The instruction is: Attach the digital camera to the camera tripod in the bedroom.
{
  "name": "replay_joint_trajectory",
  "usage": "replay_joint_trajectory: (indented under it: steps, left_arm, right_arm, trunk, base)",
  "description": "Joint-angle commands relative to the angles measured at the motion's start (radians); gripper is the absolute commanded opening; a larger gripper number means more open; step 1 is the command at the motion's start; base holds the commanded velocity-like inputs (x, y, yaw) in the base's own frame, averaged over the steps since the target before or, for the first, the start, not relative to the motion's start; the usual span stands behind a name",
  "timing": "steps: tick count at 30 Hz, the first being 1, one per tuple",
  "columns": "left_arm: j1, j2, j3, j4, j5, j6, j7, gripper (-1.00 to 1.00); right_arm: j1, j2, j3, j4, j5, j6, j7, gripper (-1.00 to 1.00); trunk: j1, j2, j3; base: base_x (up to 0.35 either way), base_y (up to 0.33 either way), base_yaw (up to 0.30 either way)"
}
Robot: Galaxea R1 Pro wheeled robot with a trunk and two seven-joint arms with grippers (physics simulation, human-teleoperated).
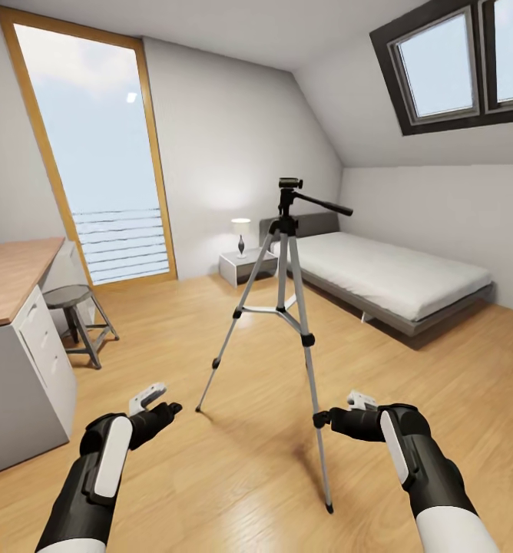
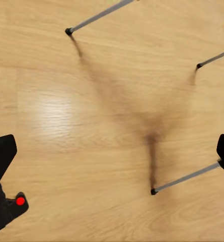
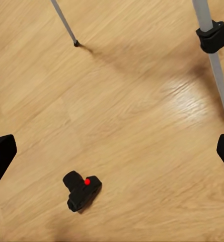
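I have the tall camera tripod [image 1: 287, 299] with silver telescoping legs and black joints standing in front of me on the light wood floor [image 1: 233, 468] of the white-walled bedroom. Its black pan head [image 1: 290, 184] carries a long handle pointing toward the sloped wall, and nothing sits on top of it. One black foot lands on the floor between my two arms, nearer my right arm.

My left end effector [image 1: 161, 405] is held low over the floor, empty; in the left wrist view its dark fingers [image 2: 2, 154] sit at opposite edges, spread wide. My right end effector [image 1: 338, 418] is also empty, and the right wrist view shows its fingers [image 3: 1, 159] wide apart too, with a tripod leg and its black clamp passing near one of them.

The small boxy black digital camera [image 3: 82, 190] with the round red button on top lies on the floor, well apart from the tripod feet; it also peeks in at the corner of the left wrist view [image 2: 16, 204].

Behind the tripod stands a low grey bed [image 1: 387, 276], with a white nightstand and lamp [image 1: 242, 234] beside it. A tall wood-framed window [image 1: 95, 153] fills the left wall, a grey metal stool [image 1: 76, 319] stands by a wood-topped white bench [image 1: 14, 284], and a dark-framed skylight [image 1: 448, 65] sits in the sloped ceiling.
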Motion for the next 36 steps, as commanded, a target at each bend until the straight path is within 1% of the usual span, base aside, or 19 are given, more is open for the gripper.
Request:
replay_joint_trajectory:
  steps: [1,7,11,12,13,17,27,36]
  left_arm:
    - [-0.001,-0.001,0.004,-0.001,0.011,0.003,0.008,1.0]
    - [-0.001,-0.001,0.011,0.006,0.01,0.003,0.008,1.0]
    - [-0.001,0.0,0.018,0.029,0.01,0.001,0.008,1.0]
    - [-0.001,0.002,0.02,0.041,0.01,0.001,0.007,1.0]
    - [-0.001,0.015,0.022,0.077,0.009,0.001,0.007,1.0]
    - [-0.001,0.02,0.022,0.094,0.009,0.001,0.007,1.0]
    - [-0.001,0.025,0.021,0.107,0.004,0.001,0.007,1.0]
    - [-0.001,0.035,0.022,0.109,0.005,0.0,0.007,1.0]
  right_arm:
    - [-0.001,0.001,-0.003,-0.001,-0.003,0.006,0.002,1.0]
    - [-0.001,0.0,-0.004,0.003,-0.004,0.006,0.007,1.0]
    - [-0.001,0.0,-0.005,0.004,-0.004,0.006,0.008,1.0]
    - [-0.001,0.0,-0.004,0.005,-0.004,0.007,0.009,1.0]
    - [-0.001,0.0,-0.004,0.009,-0.004,0.006,0.011,1.0]
    - [-0.001,0.0,-0.003,0.009,-0.004,0.007,0.012,1.0]
    - [-0.001,-0.001,-0.005,0.009,-0.004,0.007,0.012,1.0]
    - [-0.001,-0.001,-0.004,0.011,-0.004,0.007,0.012,1.0]
  trunk:
    - [0.004,-0.008,-0.004]
    - [0.027,-0.05,-0.023]
    - [0.042,-0.078,-0.036]
    - [0.046,-0.085,-0.039]
    - [0.05,-0.092,-0.042]
    - [0.065,-0.12,-0.054]
    - [0.104,-0.19,-0.086]
    - [0.138,-0.253,-0.114]
  base:
    - [0.0,0.0,0.0]
    - [0.0,0.0,0.0]
    - [0.0,0.0,0.0]
    - [0.0,0.0,0.0]
    - [0.0,0.0,0.0]
    - [0.0,0.0,0.0]
    - [0.0,0.0,0.0]
    - [0.0,0.0,0.0]
